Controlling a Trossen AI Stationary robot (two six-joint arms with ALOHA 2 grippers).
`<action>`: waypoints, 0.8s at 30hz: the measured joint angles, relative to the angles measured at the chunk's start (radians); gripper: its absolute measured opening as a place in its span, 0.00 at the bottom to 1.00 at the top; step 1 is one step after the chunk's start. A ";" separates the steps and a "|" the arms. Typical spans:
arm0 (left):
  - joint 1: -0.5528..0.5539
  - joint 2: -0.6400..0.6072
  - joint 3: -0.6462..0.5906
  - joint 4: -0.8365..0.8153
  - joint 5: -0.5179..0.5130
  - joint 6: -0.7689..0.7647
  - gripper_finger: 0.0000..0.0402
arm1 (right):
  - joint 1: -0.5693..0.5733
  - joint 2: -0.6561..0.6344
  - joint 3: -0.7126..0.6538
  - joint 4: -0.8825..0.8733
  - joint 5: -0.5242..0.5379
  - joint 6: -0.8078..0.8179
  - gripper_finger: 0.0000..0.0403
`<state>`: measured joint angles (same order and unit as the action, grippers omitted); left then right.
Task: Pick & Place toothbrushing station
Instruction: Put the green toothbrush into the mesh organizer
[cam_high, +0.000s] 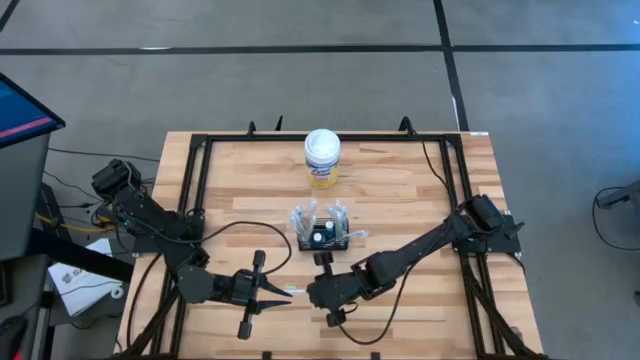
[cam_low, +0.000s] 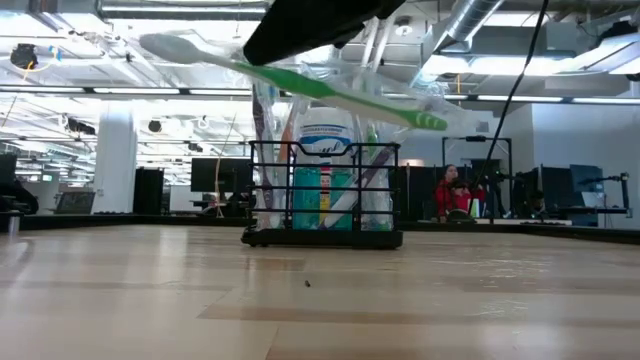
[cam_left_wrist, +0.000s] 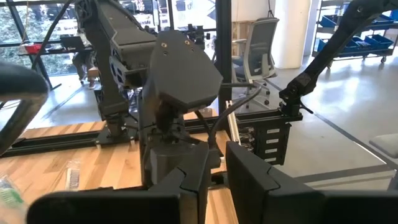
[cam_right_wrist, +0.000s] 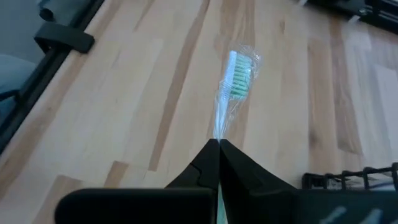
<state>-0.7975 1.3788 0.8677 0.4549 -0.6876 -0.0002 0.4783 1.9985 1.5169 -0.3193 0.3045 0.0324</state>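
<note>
Right pincer (cam_right_wrist: 217, 149) clamped together on a wrapped green toothbrush (cam_right_wrist: 235, 78), lifted at lower centre; placing it in the black mesh caddy (cam_high: 322, 238) remains.

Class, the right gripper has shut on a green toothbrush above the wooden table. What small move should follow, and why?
Probably carry it toward the black wire-mesh caddy: the right gripper is shut on the wrapped green toothbrush, held clear of the table, and the caddy stands just beyond it.
</note>
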 joint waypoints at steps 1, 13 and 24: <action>0.000 0.000 0.000 0.000 0.000 0.000 0.12 | 0.001 -0.001 0.000 -0.004 0.011 0.001 0.00; 0.000 0.000 0.000 -0.003 0.000 0.000 0.12 | 0.034 -0.073 -0.002 -0.040 0.088 0.020 0.00; 0.000 0.000 0.000 -0.002 0.000 0.001 0.12 | 0.072 -0.358 -0.324 0.277 0.150 -0.004 0.00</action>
<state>-0.7971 1.3788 0.8677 0.4527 -0.6880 0.0006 0.5505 1.6406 1.1928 -0.0420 0.4548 0.0287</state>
